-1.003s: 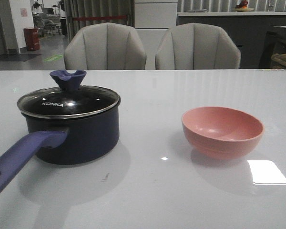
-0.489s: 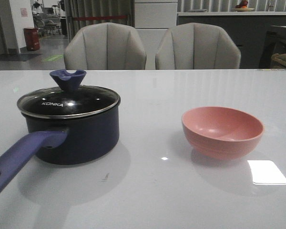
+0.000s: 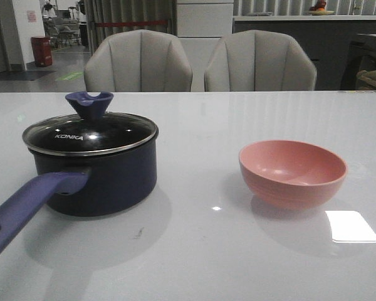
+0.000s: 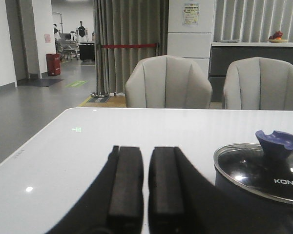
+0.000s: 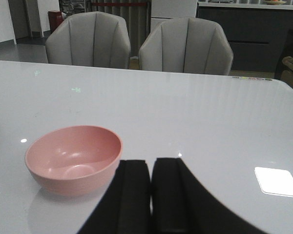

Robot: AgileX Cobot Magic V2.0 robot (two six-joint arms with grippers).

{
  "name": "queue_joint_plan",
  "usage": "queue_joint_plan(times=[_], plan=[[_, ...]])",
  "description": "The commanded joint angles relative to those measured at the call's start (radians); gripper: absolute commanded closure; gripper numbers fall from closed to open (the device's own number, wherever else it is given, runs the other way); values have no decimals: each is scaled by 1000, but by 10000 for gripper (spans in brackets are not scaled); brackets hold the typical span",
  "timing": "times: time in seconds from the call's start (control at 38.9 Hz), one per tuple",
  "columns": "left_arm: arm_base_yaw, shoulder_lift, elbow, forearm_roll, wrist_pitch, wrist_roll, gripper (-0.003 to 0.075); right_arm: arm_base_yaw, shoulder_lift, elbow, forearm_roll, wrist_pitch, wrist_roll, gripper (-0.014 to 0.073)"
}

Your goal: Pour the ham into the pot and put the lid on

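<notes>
The dark navy pot point(image 3: 103, 182) stands on the table's left side, its blue-purple handle point(image 3: 25, 207) pointing toward the near left edge. The glass lid point(image 3: 91, 133) with "KONKA" lettering and a blue knob point(image 3: 89, 103) rests on the pot's rim. No ham shows anywhere; the pink bowl point(image 3: 292, 172) on the right is bare inside. Neither gripper appears in the front view. In the left wrist view my left gripper point(image 4: 145, 148) is shut on nothing, beside the lid point(image 4: 261, 170). My right gripper point(image 5: 151, 161) is shut and empty, just beside the pink bowl point(image 5: 73, 158).
The white glossy table point(image 3: 200, 251) reaches to a far edge with two grey chairs point(image 3: 138, 63) behind it. A bright rectangular reflection point(image 3: 351, 226) lies near the bowl on the right.
</notes>
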Motion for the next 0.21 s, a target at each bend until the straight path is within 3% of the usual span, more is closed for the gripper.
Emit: queue_joint_plan(times=[0.0,0.18], plan=[[-6,8,21,-10,-74,-2,589,2,-18,-5,-19,-77,-11,424],[-6,8,21,-10,-74,-2,589,2,-18,-5,-19,-77,-11,424]])
